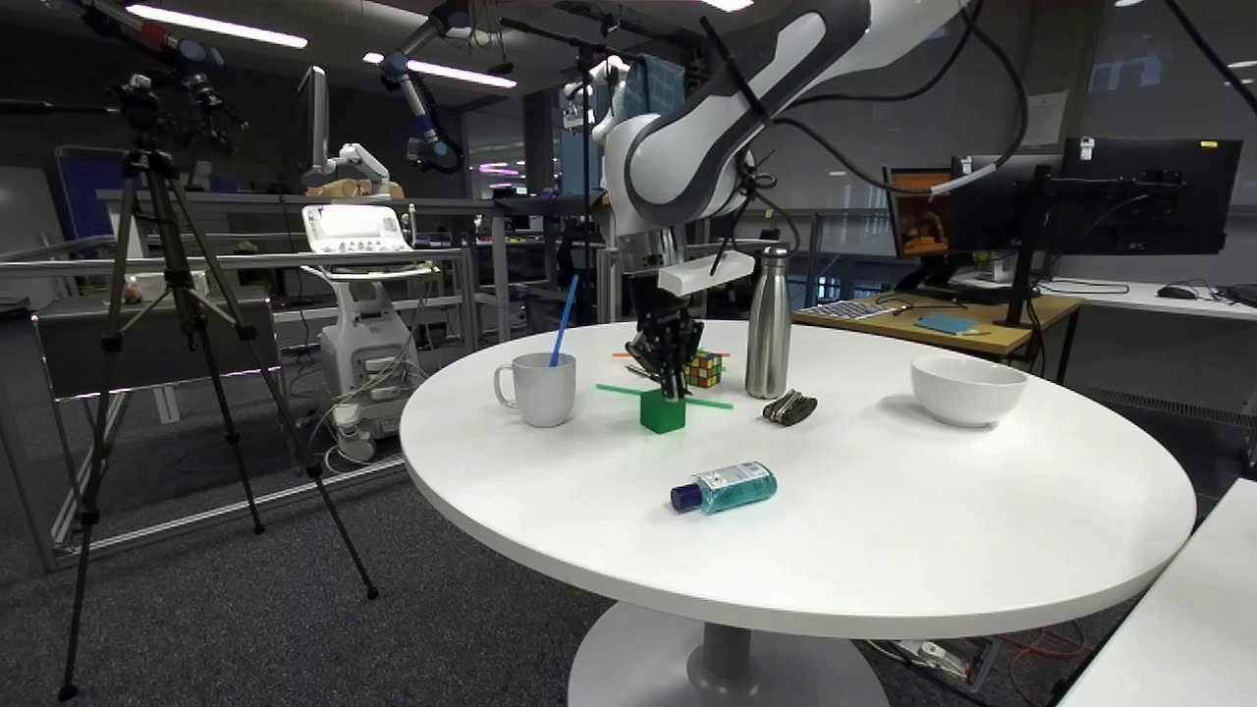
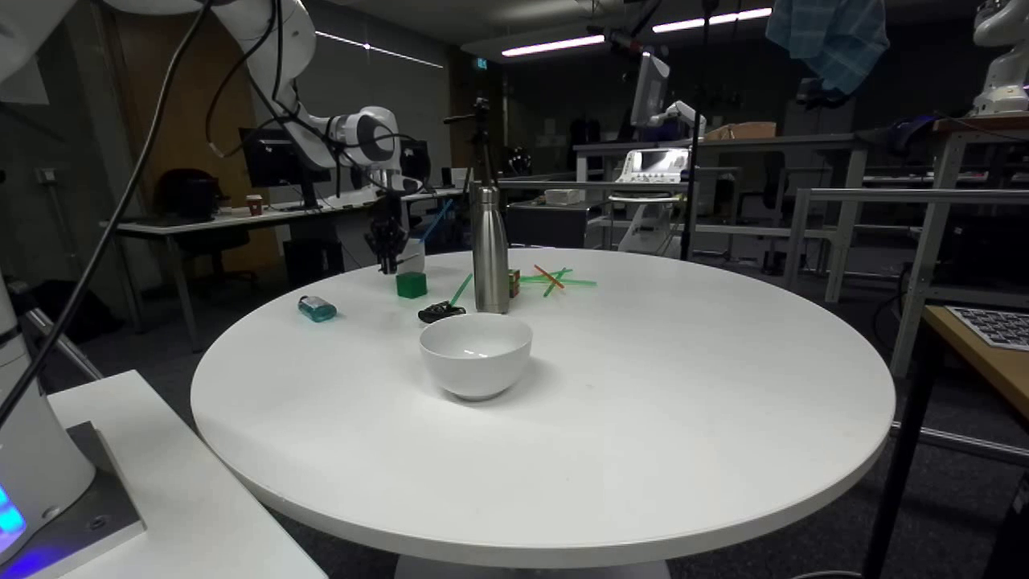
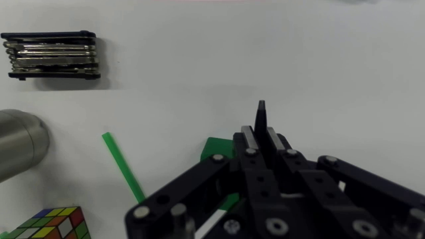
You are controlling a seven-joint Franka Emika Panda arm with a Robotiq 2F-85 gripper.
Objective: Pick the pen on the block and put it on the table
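Closest to the lens, the tool (image 3: pixel 259 132) clamps the black pen (image 3: pixel 261 119) above the worktop (image 3: pixel 186 66), just beside the green block (image 3: pixel 215 147). Farther out come a green straw (image 3: pixel 123 166), a Rubik's cube (image 3: pixel 49 224), an upright steel bottle (image 1: pixel 769 324), a folding multi-tool (image 3: pixel 54 54) and, well apart, a white bowl (image 2: pixel 476 358).

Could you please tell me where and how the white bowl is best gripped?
The white bowl is probably best pinched at its rim from above: it sits upright, mouth open, so the end effector, once free of the pen, could straddle its wall.
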